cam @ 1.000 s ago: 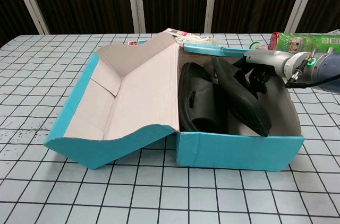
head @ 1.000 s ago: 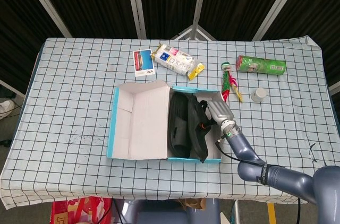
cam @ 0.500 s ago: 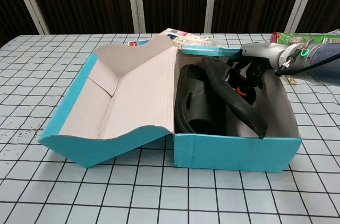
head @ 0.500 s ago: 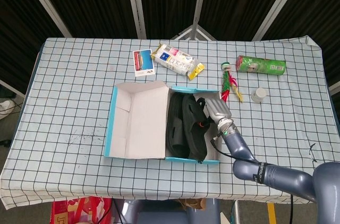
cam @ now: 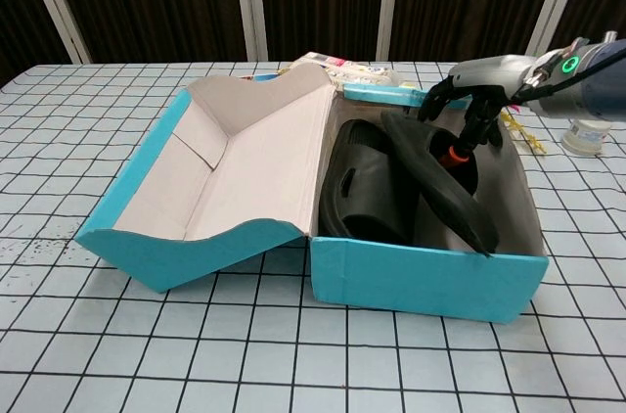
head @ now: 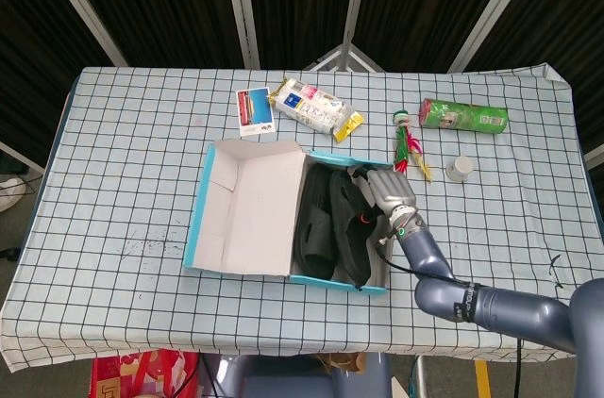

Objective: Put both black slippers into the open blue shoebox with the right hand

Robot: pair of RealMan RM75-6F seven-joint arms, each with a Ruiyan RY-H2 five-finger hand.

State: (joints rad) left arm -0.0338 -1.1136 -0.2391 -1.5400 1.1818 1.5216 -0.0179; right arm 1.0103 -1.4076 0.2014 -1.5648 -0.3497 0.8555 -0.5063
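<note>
The open blue shoebox [head: 247, 145] [cam: 421, 276] lies mid-table with its lid folded out to the left. One black slipper [head: 316, 223] [cam: 362, 183] lies flat inside it. The second black slipper [head: 347, 228] [cam: 435, 188] stands tilted on its edge to the right of the first, inside the box. My right hand [head: 389, 190] [cam: 479, 80] hangs over the far right part of the box. Its fingers curl down onto this second slipper, and one orange-tipped finger reaches its strap. My left hand shows in neither view.
Behind the box lie a photo card [head: 253, 110], a snack packet [head: 314, 107], a feathered toy [head: 407, 148], a green can [head: 464, 115] and a small white cup [head: 461, 168] [cam: 584, 137]. The checked tablecloth reaches the front edge just below the box.
The right hand has risen a little over the box. The box has slid and turned slightly, and the second slipper has settled deeper inside.
</note>
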